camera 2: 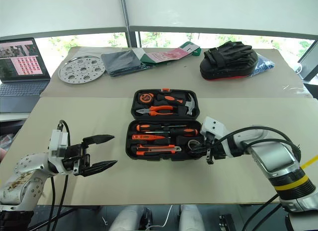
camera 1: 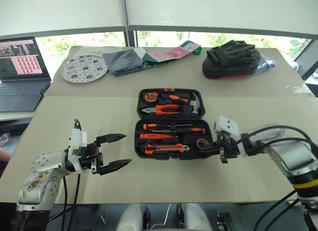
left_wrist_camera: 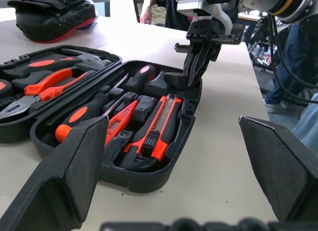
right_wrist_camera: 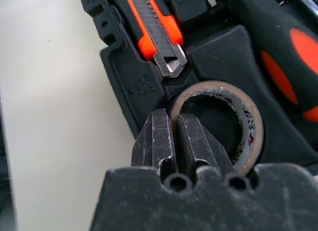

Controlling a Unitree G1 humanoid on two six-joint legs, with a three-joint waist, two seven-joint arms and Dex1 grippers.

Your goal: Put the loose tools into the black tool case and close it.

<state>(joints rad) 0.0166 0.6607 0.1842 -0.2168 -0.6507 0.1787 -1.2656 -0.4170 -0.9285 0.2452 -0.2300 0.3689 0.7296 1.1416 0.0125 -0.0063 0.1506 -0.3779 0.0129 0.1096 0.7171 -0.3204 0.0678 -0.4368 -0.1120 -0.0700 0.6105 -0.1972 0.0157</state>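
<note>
The rounded black plastic clamshell tool case (camera 1: pixel 170 124) lies open mid-tabletop (camera 1: pixel 74 116), screwdrivers and orange utility knife (camera 1: pixel 166 148) already slotted. Right end effector (camera 1: pixel 208 148) — fingers pressed together — sits at its right rim; left end effector (camera 1: pixel 113 151) waits spread. Best swing the lid evenly — without dislodging tools.

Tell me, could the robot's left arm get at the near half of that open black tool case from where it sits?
Probably yes. The left gripper has its fingers spread and aimed at the black tool case, with bare table between. The right gripper, fingers shut, sits at the case's opposite end.
</note>
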